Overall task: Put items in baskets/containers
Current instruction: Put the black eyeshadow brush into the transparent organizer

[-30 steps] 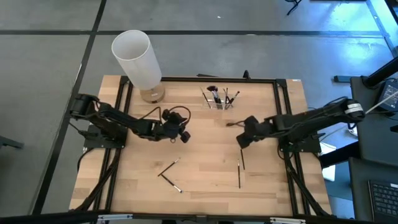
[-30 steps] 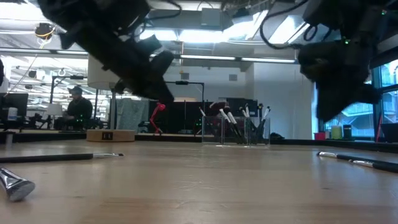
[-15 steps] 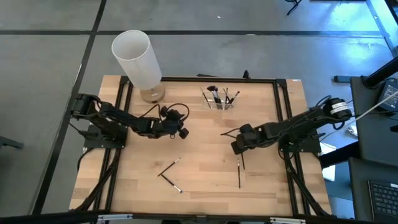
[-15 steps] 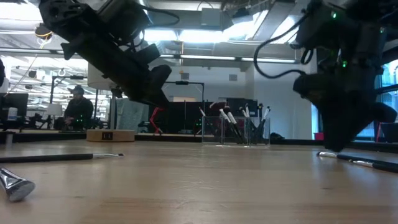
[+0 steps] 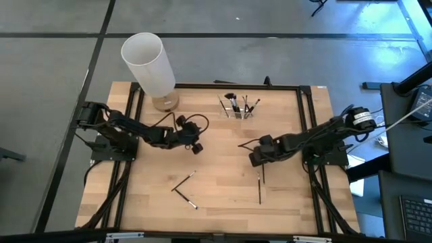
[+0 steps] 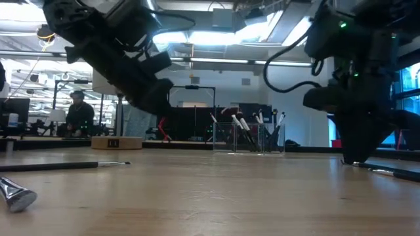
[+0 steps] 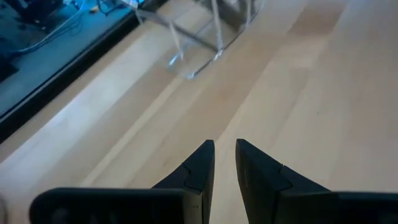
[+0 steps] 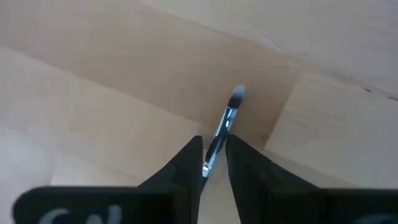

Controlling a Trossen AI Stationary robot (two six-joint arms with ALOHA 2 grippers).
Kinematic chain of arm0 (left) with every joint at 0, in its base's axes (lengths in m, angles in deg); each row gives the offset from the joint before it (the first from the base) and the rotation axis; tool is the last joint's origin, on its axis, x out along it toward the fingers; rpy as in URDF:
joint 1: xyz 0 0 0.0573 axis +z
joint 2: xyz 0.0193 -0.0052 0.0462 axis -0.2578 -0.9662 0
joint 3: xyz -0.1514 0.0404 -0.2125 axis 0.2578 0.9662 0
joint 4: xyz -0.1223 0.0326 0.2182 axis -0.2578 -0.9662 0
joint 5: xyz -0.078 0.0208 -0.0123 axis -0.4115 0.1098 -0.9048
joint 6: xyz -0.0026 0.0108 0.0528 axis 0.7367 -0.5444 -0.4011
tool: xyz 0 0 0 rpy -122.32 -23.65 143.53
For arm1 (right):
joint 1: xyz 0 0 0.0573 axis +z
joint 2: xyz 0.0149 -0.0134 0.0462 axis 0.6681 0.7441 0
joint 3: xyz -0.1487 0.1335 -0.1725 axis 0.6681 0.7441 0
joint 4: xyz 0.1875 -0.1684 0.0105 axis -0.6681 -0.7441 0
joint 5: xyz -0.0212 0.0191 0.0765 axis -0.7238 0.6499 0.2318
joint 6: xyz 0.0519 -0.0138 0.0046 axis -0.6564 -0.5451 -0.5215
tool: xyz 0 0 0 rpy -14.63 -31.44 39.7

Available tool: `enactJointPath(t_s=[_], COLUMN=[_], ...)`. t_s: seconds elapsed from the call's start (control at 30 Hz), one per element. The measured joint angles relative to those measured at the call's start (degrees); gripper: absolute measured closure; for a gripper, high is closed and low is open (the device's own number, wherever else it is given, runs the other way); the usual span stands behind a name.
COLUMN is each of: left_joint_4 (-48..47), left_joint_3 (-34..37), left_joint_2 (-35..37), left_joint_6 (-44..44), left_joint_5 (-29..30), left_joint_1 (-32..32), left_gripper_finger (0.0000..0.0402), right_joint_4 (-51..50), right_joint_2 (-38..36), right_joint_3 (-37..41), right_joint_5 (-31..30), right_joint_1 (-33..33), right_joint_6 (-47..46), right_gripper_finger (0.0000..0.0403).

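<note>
Several black-handled brushes stand in the clear organizer (image 5: 237, 108) at the table's far middle, which also shows in the low view (image 6: 252, 139). Two brushes (image 5: 260, 190) lie right of centre, and two more (image 5: 183, 189) lie near the front. My right gripper (image 5: 256, 160) points down at the far end of one right-hand brush (image 8: 225, 121). Its fingers are narrowly open on either side of the brush handle. My left gripper (image 5: 198, 144) hangs above the table left of centre, narrowly open and empty (image 7: 225, 149). My right gripper comes from above, pointing down, one finger (image 8: 189, 158) on each side of the brush's handle (image 8: 211, 155), just behind the silver ferrule. The fingers lie across the brush, which rests flat on the table. I cannot tell whether either finger touches it.
A tall white cylinder (image 5: 148, 62) on a round wooden base stands at the far left. A black frame (image 5: 307, 121) borders the tabletop. A silver brush end (image 6: 16, 195) lies close to the low camera. A person (image 6: 79, 111) sits far behind the table.
My right gripper has sunk to the tabletop and shifted toward the table's left and near side, tipping to point more steeply down over the brush. My left gripper has rolled a little about its own axis and sunk slightly. No brush has moved.
</note>
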Motion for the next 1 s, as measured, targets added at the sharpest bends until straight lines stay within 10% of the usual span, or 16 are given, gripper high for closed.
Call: enactJointPath(t_s=[0.5, 0.83, 1.0], left_joint_4=[-6.39, -7.09, -7.64], left_joint_3=[-0.02, -0.04, -0.04], left_joint_2=[0.0, -0.02, -0.02], left_joint_6=[-0.24, 0.31, 1.12], left_joint_5=[-0.1, -0.71, -0.8], left_joint_1=[0.09, -0.1, -0.08], left_gripper_finger=[0.0341, 0.0341, 0.0341], right_joint_4=[-10.44, -8.72, 3.01], right_joint_2=[4.64, 2.95, 2.87], right_joint_3=[-10.15, -26.4, -32.83], right_joint_5=[2.3, -9.02, -24.84], right_joint_1=[-4.82, -9.38, -15.41], right_joint_6=[10.28, 28.13, 45.59], right_gripper_finger=[0.0375, 0.0399, 0.0399])
